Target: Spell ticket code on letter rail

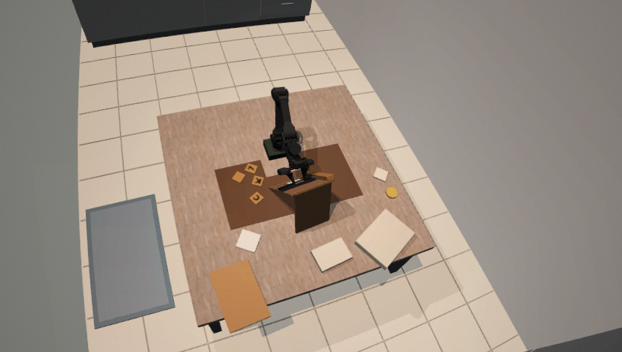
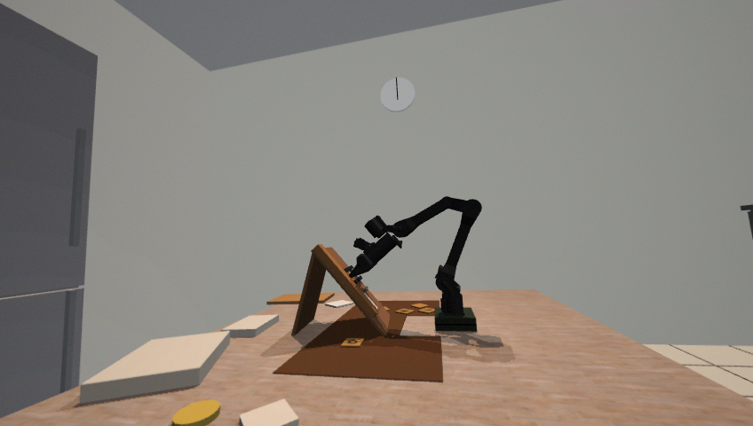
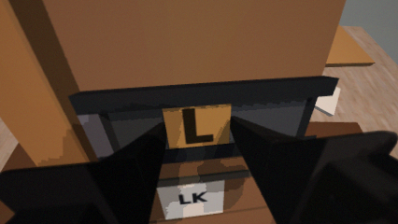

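My gripper (image 1: 298,180) (image 2: 351,275) (image 3: 198,123) is shut on the L tile (image 3: 177,131), which sits upright within the dark rail (image 3: 201,93), with dark channel on both sides of it. The rail is on the sloping board (image 2: 345,291) (image 3: 196,47). The white ticket (image 3: 215,205) below it reads LK. On the brown mat (image 1: 238,218) (image 2: 401,364) lie a K tile (image 1: 261,179), a C-like tile (image 1: 253,202), a tile (image 1: 247,166) with a 7-like mark and a tile (image 1: 238,176) with no readable letter. Another tile (image 2: 352,343) lies by the board's other side.
A large cream block (image 1: 384,237) (image 2: 158,364), a smaller cream block (image 1: 331,254) (image 2: 250,324), white squares (image 1: 249,240) (image 1: 380,174) and a yellow disc (image 1: 391,192) (image 2: 196,413) stand around the board. An orange panel (image 1: 240,296) (image 3: 348,49) overhangs the counter's edge.
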